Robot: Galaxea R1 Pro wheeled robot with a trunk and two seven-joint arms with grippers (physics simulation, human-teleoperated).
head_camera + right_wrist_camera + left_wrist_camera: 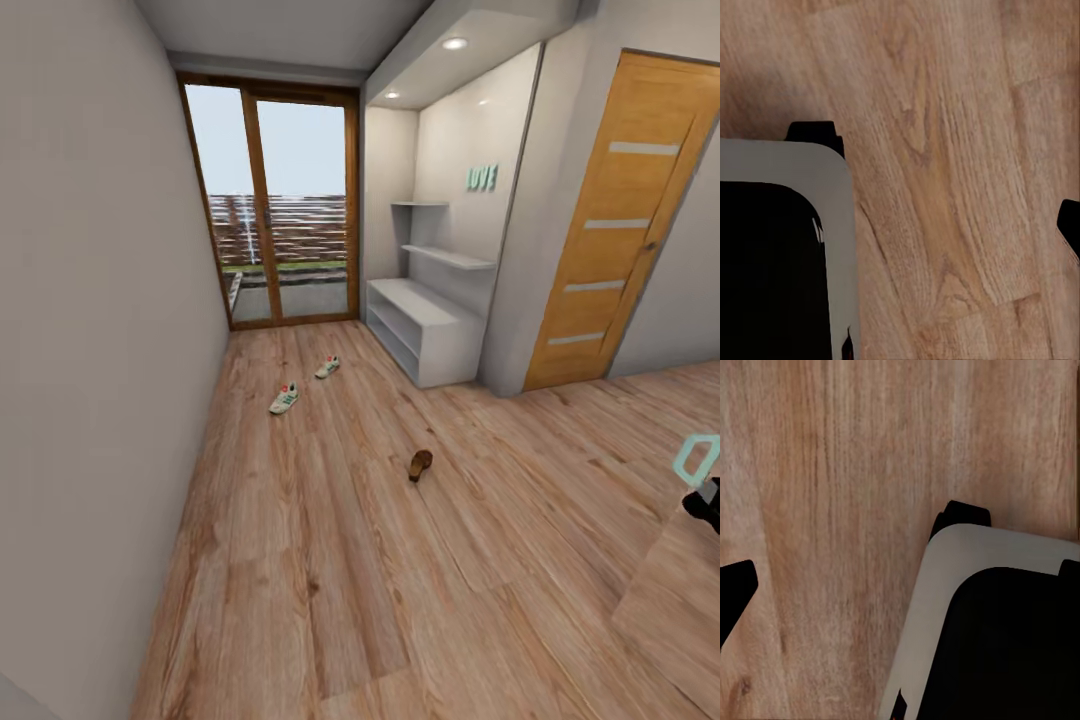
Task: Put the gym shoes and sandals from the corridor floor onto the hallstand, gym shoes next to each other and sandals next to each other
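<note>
Head view: two white green-striped gym shoes [284, 398] [327, 367] and one brown sandal [420, 464] lie apart on the wood-plank corridor floor [330, 560], before the grey-white hallstand [425, 335]. Wrist views: floor planks, robot base [945, 607]; gripper states cannot be told.

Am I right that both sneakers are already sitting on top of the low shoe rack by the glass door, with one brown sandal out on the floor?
Not quite. In the head view both sneakers lie on the wood floor, in front of the glass door, not on the shoe rack; its top is bare. The rest holds: one brown sandal lies out on the floor.
</note>
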